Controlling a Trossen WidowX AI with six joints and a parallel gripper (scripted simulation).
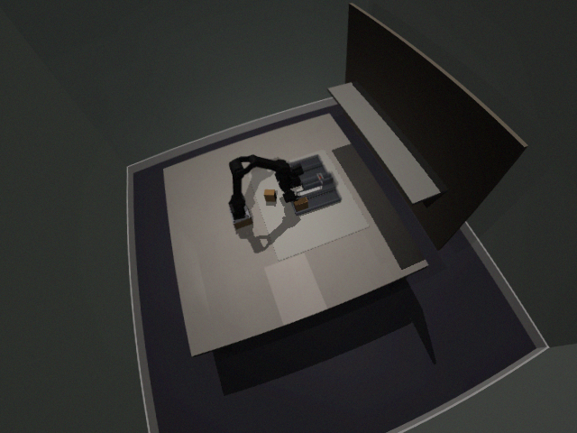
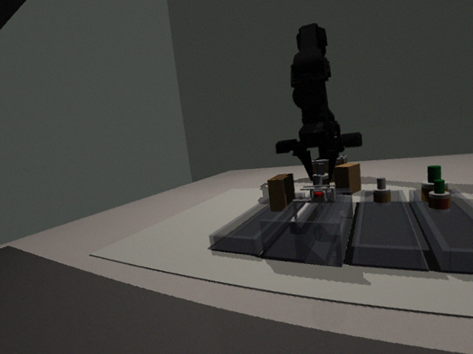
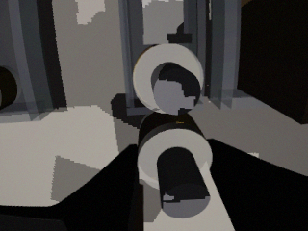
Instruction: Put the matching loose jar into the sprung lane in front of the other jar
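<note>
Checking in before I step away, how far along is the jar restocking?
Done: the matching jar is picked up, held in the gripper. In hand: it hangs at the lane's front, right by the old jar. Left: push the row back, seat it behind the stop, release.

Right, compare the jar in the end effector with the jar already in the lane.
The held jar is clamped in the end effector; the lane jar stands free. In the wrist view the held jar is nearer and looks larger; the lane jar sits beyond it. Both show a brown body with a white shoulder ring and a grey cap.
</note>
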